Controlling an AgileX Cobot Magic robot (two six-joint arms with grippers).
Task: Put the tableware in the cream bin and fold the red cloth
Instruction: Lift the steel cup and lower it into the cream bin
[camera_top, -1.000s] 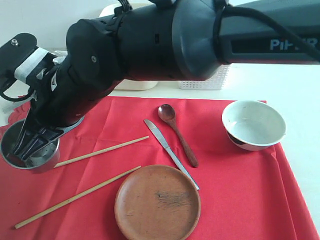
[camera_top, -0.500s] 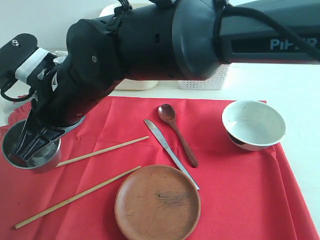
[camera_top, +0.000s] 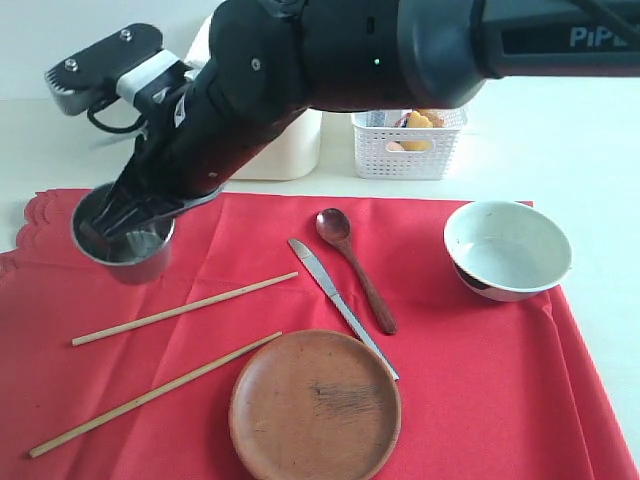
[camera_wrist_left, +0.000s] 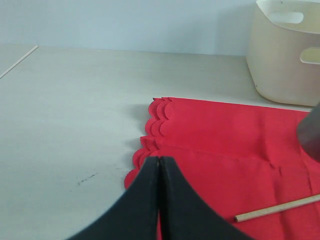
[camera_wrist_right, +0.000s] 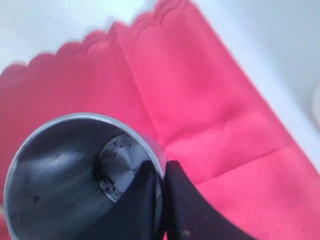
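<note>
The pale bench (camera_top: 600, 170) is seen in the exterior view with the red cloth (camera_top: 480, 400) spread flat over it. The steel cup (camera_top: 125, 250) is pinched by its rim in the right claw (camera_top: 118, 225), which is reached across to the left side. The cup appears lifted off the cloth, presumably for carrying to the cream bin (camera_top: 290, 155). The bin is largely hidden behind the arm, beside the lattice basket (camera_top: 410, 155). The bowl (camera_top: 507, 250), spoon (camera_top: 355, 265), knife (camera_top: 340, 305), plate (camera_top: 315, 405) and two chopsticks (camera_top: 185, 308) are left on the cloth, so folding is judged not yet possible.

In the left wrist view, the left claw (camera_wrist_left: 159, 200) is shown fully closed, with nothing gripped. It is parked over the cloth's scalloped edge, and the bin (camera_wrist_left: 285, 55) is seen well apart from it. A grey blur at the frame's edge cannot be identified.

In the right wrist view, the right claw (camera_wrist_right: 161, 200) is seen clamped on the cup (camera_wrist_right: 75, 175), with one finger inside the wall and one outside. The cloth beneath is blurred.
</note>
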